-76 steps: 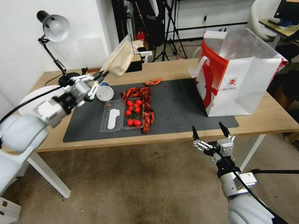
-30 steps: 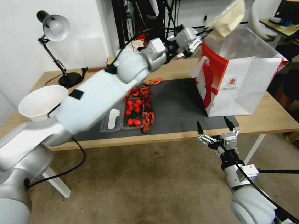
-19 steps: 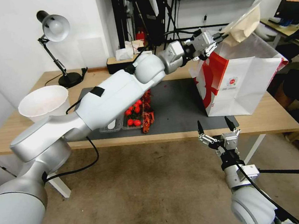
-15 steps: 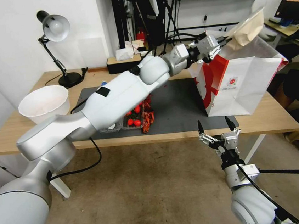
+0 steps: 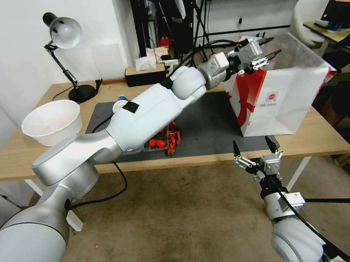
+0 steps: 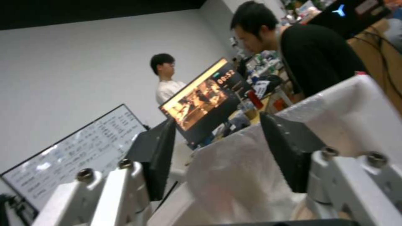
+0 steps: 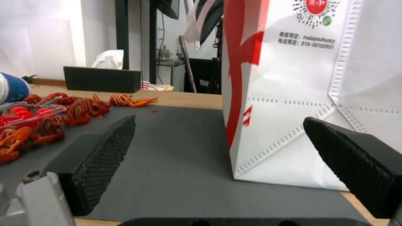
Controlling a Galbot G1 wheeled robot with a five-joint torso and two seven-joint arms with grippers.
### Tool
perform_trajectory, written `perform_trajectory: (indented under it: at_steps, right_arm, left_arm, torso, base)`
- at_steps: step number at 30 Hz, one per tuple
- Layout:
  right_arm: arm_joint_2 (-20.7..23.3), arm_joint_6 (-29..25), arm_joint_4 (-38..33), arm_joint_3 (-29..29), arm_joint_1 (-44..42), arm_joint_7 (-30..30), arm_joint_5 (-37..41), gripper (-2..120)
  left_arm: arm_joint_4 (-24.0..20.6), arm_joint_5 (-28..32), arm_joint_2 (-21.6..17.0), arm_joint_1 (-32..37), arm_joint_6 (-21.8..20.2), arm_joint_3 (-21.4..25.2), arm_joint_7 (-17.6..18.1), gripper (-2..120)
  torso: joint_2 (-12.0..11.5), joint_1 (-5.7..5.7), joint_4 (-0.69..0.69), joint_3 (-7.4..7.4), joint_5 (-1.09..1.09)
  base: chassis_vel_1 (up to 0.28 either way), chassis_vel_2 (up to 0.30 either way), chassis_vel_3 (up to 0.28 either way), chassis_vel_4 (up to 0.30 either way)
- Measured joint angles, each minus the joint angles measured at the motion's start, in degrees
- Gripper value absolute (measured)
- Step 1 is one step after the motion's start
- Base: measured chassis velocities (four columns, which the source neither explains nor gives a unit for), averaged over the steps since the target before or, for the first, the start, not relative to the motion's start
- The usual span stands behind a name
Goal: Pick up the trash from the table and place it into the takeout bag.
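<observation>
Head view: my left gripper [image 5: 267, 49] hangs over the open mouth of the takeout bag [image 5: 280, 90], fingers spread, nothing between them. The bag stands upright at the right end of the dark grey mat [image 5: 207, 123] on the table [image 5: 321, 138]; white front, red side panel, small round red logo, print below it too small to read. My right gripper [image 5: 253, 148] is parked at the table's front edge, fingers wide apart and empty.

Left wrist view: both black pads [image 6: 155, 157] stand apart with white bag material beyond them.

Right wrist view: the bag face carries a red QR-style logo and "010-58108991"; the line above is unclear. Red crayfish shells [image 7: 75, 105] lie on the mat.
</observation>
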State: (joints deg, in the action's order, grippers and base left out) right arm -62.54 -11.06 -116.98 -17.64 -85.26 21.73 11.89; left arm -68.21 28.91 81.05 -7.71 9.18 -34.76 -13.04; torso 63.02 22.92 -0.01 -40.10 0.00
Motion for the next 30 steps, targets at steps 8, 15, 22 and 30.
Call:
perform_trajectory:
  at_steps: [8, 15, 22, 30]
  right_arm:
    - [0.1, 0.0, 0.1, 0.1, 0.2, 0.0, 0.1, 100]
    - [0.3, 0.2, 0.0, 0.3, 0.5, 0.0, 0.1, 100]
    - [0.5, 0.4, 0.3, 0.8, 1.1, 0.0, 0.3, 100]
    - [0.3, 0.4, 0.5, 1.3, 1.2, 0.0, 0.3, 100]
  left_arm:
    - [-6.8, 6.4, -6.4, 3.1, -2.7, 3.5, 3.4, 85]
    - [-13.1, 9.9, -14.4, 8.2, -3.7, 7.1, 4.6, 100]
    - [-21.7, 10.5, -23.2, 19.1, -5.4, 14.7, 6.6, 100]
    - [-30.7, 9.2, -32.2, 31.3, -7.5, 25.3, 8.3, 100]
  torso:
    - [0.0, 0.00, 0.01, 0.00, -0.02]
    - [0.0, 0.00, 0.00, 0.00, -0.01]
    - [0.0, 0.00, 0.00, 0.00, -0.03]
    - [0.0, 0.00, 0.02, 0.00, -0.03]
  base:
    - [0.000, 0.000, 0.000, 0.000]
    - [0.000, 0.000, 0.000, 0.000]
    - [0.000, 0.000, 0.000, 0.000]
    - [0.000, 0.000, 0.000, 0.000]
